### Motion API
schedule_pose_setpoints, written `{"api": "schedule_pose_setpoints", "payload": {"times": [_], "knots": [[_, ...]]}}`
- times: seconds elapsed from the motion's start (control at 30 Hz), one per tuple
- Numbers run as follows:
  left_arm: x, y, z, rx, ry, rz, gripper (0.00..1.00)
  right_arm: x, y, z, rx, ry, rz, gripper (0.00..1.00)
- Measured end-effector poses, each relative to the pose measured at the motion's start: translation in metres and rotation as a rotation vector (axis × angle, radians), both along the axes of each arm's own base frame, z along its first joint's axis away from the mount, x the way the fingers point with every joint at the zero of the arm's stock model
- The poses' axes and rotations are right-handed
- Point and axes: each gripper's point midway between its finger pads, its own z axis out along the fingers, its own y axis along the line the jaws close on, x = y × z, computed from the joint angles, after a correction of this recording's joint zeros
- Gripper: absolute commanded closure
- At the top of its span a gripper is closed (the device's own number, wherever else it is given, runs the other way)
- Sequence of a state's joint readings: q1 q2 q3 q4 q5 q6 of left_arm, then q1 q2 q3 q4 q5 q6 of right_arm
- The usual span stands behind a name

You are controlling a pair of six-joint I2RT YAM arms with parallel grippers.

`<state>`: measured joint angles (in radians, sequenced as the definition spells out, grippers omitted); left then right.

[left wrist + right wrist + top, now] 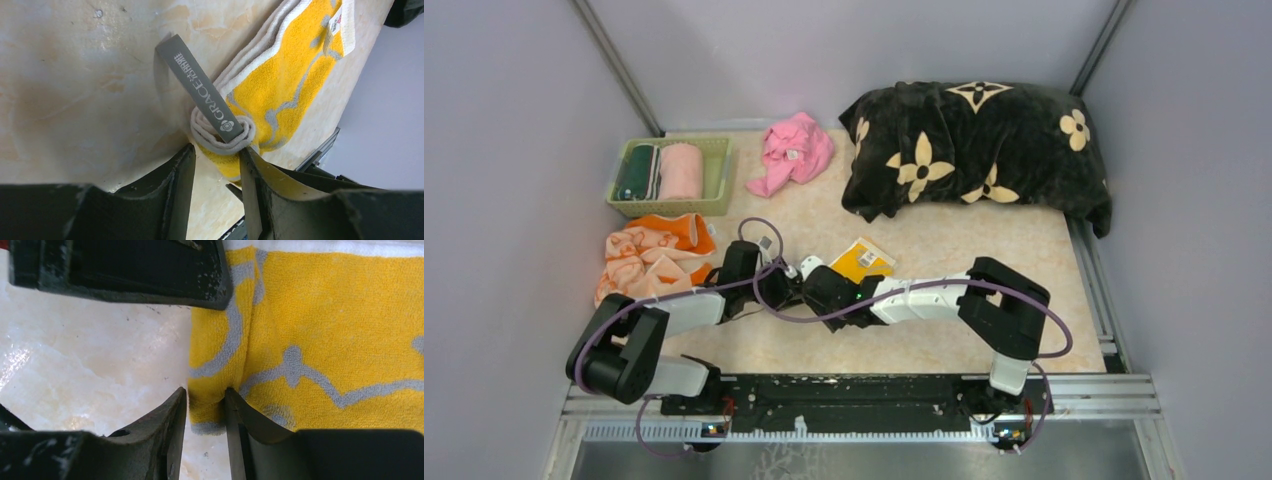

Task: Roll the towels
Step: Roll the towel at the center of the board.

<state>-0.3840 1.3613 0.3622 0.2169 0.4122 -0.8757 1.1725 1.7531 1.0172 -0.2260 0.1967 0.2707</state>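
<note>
Looking down from the top external view, both arms fold inward and meet at the middle of the frame. The left gripper [776, 285] and right gripper [822, 287] are almost nose to nose at the near end of the yellow towel [862, 260]. Its free part lies flat on the table [944, 250] just above them. Working one end from both sides looks meant to keep the roll even across its width. The peach towel [649, 255] sits crumpled at the left of the frame with no gripper on it. Above it a green basket [669, 206] holds two rolled cloths [661, 172]. A pink cloth [794, 150] and the black blanket [974, 150] lie along the top.

From the left wrist, the left gripper [216, 162] has its jaws part open around the tight spiral at the towel's end, low in the centre of the frame, seemingly to stop the coil springing open. A grey hanging loop [200, 87] marked GRACE sticks out of the spiral toward the upper left. The unrolled yellow cloth runs off to the upper right.

From the right wrist, the right gripper [206, 402] has its jaws part open around a raised fold at the towel's left edge, bottom centre, likely to steady that side while the coil is turned. A dark block [120, 270] fills the upper left; it may be the other gripper, though I cannot tell. I judge the roll barely begun, since most of the cloth lies flat.
</note>
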Motion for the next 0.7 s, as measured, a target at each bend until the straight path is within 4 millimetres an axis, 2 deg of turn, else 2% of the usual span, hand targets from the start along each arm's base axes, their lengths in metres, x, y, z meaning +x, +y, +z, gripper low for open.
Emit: {"api": "schedule_pose_setpoints", "payload": {"times": [0.27, 0.33, 0.7], "knots": [[0.0, 0.0, 0.0, 0.0, 0.001, 0.001, 0.53, 0.005, 0.012, -0.005, -0.108, -0.116, 0.038, 0.62], [0.001, 0.0, -0.001, 0.0, 0.004, 0.001, 0.53, 0.006, 0.013, -0.005, -0.134, -0.146, 0.039, 0.65], [0.016, -0.006, -0.001, 0.017, 0.021, 0.003, 0.54, 0.012, 0.011, -0.004, -0.179, -0.215, 0.007, 0.96]]}}
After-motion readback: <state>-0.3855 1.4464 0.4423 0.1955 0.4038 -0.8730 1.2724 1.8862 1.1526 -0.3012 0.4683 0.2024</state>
